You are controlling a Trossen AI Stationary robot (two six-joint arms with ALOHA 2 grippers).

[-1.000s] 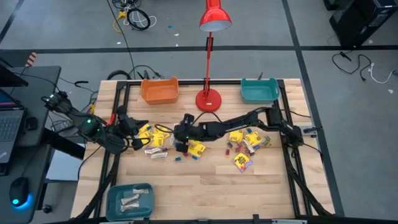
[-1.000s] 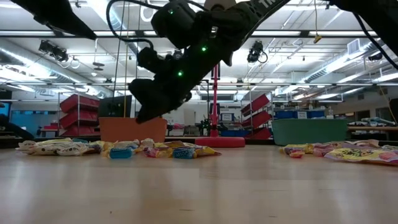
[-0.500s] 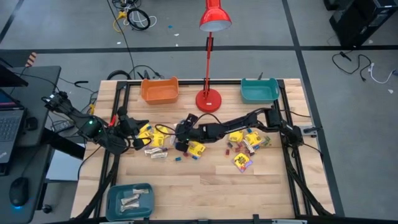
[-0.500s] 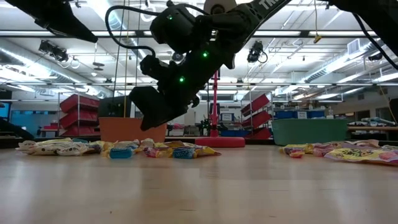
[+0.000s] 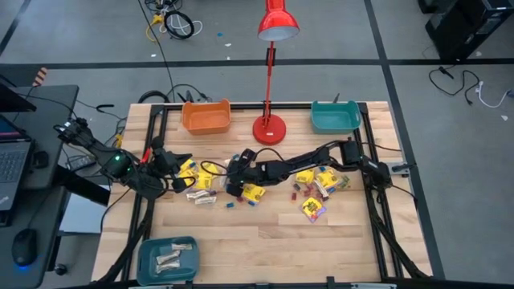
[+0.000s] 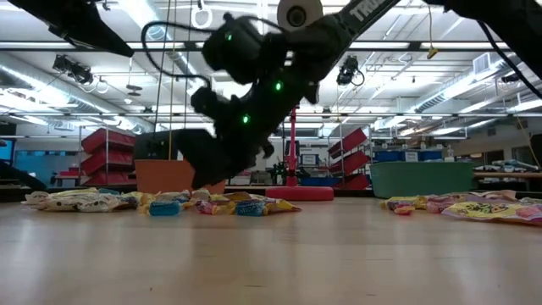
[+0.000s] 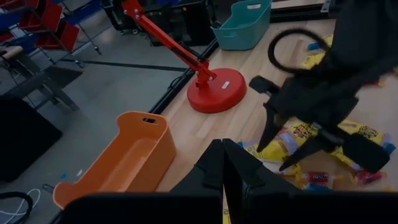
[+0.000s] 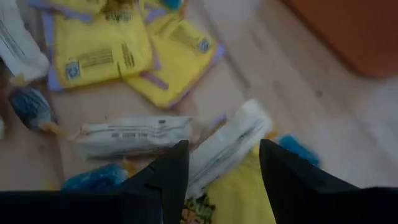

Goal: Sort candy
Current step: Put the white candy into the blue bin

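Right gripper (image 5: pixel 234 189): fingers spread, empty, poised over the candy (image 5: pixel 201 183) heaped left of table centre. Its wrist view alone shows the pale beige bar (image 8: pixel 227 148) lying between the fingers (image 8: pixel 166 174), with yellow packets (image 8: pixel 102 50) beyond.

Left gripper (image 5: pixel 170 186): clenched, nothing held, at the heap's left edge.

Second candy cluster (image 5: pixel 320 183): right of centre.

Orange bin (image 5: pixel 206 117), red lamp (image 5: pixel 270 127), teal bin (image 5: pixel 335 117): along the far edge.

Low view: the arm blurs; the gripper tips are hard to make out.
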